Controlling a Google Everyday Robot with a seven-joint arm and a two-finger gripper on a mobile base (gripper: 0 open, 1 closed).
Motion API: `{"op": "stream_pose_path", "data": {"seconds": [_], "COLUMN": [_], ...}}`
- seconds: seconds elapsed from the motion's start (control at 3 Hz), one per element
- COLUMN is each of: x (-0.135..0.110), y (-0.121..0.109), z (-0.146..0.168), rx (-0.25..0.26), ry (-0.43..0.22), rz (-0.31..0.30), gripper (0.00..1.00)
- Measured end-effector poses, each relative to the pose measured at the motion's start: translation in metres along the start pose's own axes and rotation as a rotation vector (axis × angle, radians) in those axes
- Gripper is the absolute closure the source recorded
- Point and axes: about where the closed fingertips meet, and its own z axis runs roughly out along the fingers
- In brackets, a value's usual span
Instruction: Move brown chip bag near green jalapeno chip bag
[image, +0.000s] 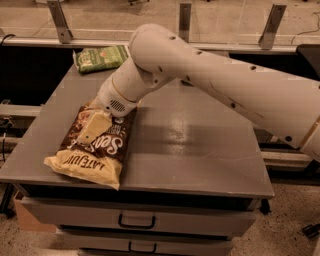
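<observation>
The brown chip bag (95, 150) lies flat near the front left corner of the grey table (200, 150), its pale yellow end toward the front edge. My gripper (92, 128) is down on the bag's middle, reaching in from the right and pressing on or gripping its top face. The green jalapeno chip bag (100, 57) lies flat at the table's back left corner, well apart from the brown bag. My arm's wrist (122, 92) sits between the two bags.
My white arm (225, 85) crosses the table from the right edge to the left. Drawers with handles (136, 221) are under the tabletop. A metal rail with posts (185, 20) runs behind the table.
</observation>
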Motion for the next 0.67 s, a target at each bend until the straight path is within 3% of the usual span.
{"op": "stream_pose_path", "data": {"seconds": [0.33, 0.67], "x": [-0.0042, -0.0077], "y": [-0.0001, -0.0002], "z": [-0.0042, -0.0077], "rx": [0.000, 0.000], "ry": [0.000, 0.000], "rz": [0.000, 0.000], "gripper": [0.87, 1.00]}}
